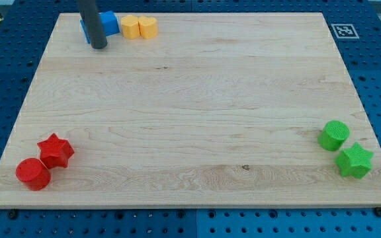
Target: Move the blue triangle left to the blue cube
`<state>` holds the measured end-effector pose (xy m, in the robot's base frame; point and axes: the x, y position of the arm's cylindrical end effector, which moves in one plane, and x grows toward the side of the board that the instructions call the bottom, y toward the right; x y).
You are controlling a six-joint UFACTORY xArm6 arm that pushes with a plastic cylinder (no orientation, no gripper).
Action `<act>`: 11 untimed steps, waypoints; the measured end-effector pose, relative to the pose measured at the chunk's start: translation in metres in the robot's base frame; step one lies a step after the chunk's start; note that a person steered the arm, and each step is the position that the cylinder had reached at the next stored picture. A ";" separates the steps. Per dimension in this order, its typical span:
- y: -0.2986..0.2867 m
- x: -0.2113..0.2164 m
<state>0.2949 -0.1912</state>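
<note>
My tip (98,46) rests on the wooden board (190,112) at the view's top left. The rod stands right in front of the blue blocks. A blue cube (110,22) shows just right of the rod. A sliver of another blue block (83,28), probably the blue triangle, peeks out on the rod's left; its shape is mostly hidden. The two blue pieces seem to touch, but the rod covers the join.
A yellow hexagonal block (131,27) and a yellow rounded block (148,28) sit right of the blue cube. A red star (55,151) and red cylinder (32,174) lie bottom left. A green cylinder (334,135) and green star (354,160) lie bottom right.
</note>
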 end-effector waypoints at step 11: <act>-0.053 0.000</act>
